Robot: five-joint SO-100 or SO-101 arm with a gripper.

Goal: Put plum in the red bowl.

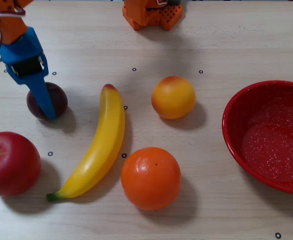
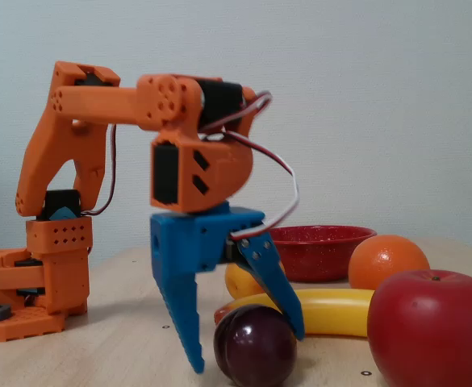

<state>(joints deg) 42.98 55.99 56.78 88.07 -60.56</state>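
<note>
Spread wide over the table: blue gripper (image 2: 244,348), fingers astride one round plum (image 2: 255,345), no long axis, not clamped. Far to the right in the overhead view: one red bowl (image 1: 236,145). Between: one banana (image 1: 98,145), peach (image 1: 173,97), orange (image 1: 151,178); nearer, one apple (image 1: 10,163).

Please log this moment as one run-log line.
phase: reaching | gripper: open, straddling plum | plum: on table | bowl: empty
</note>
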